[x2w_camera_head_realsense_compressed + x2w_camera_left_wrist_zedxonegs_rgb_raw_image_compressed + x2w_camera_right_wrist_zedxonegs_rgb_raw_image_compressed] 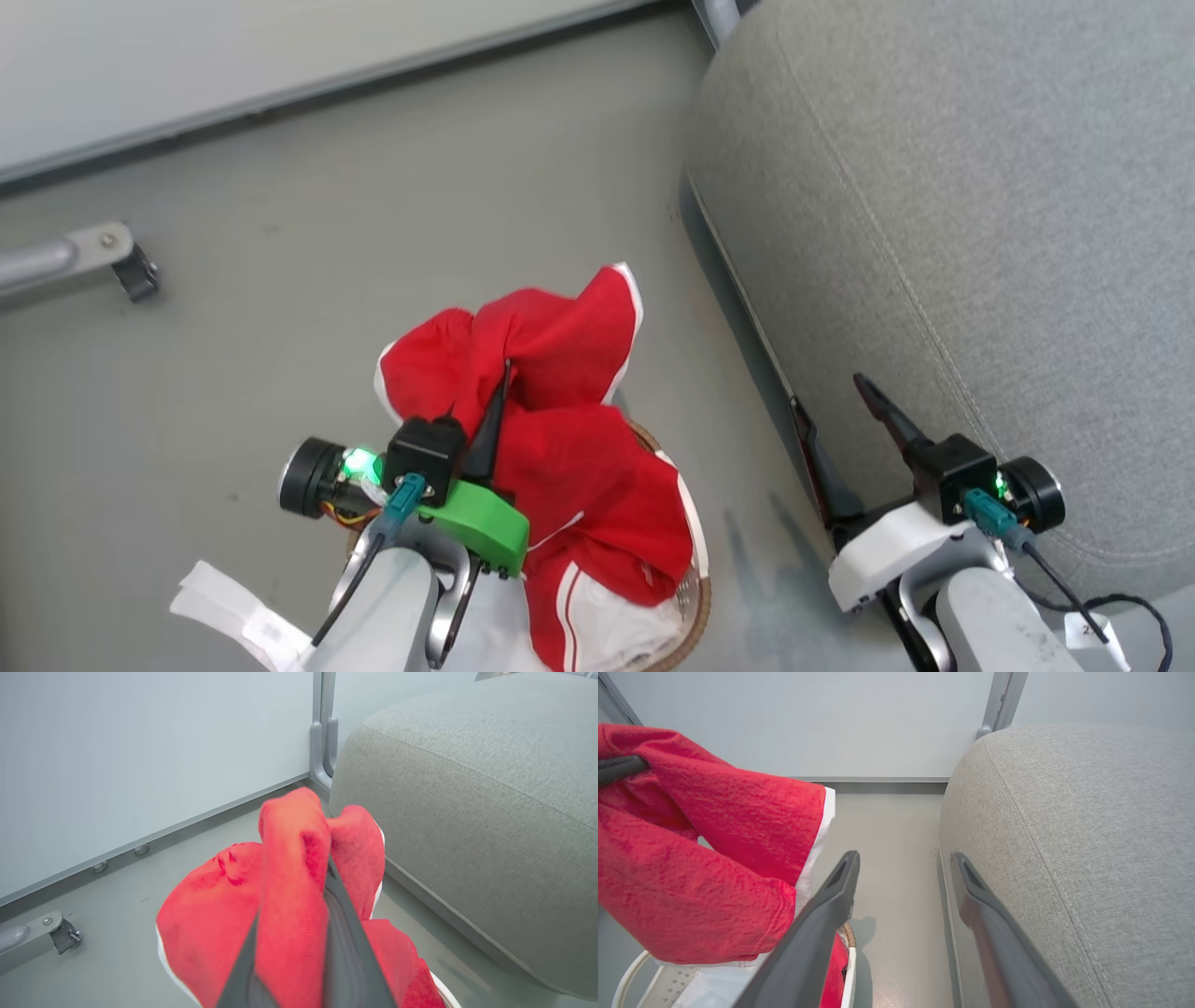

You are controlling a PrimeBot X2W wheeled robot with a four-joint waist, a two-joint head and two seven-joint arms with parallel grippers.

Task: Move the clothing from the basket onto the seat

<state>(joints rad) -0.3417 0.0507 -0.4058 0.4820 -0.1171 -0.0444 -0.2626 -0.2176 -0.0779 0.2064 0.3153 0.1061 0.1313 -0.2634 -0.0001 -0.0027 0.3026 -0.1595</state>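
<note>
Clothing [560,448]: red bundle pinched in the closed left pincer [499,383], part raised above the basket [695,579], rest inside; none yet on the seat [980,233]; right pincer [826,390] wide open, empty.

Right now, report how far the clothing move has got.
Done: nothing on the visible seat. In hand: left gripper shut on red clothing bunched above the basket; right gripper open beside the seat. Left: carry it over, release, fetch the rest.
</note>
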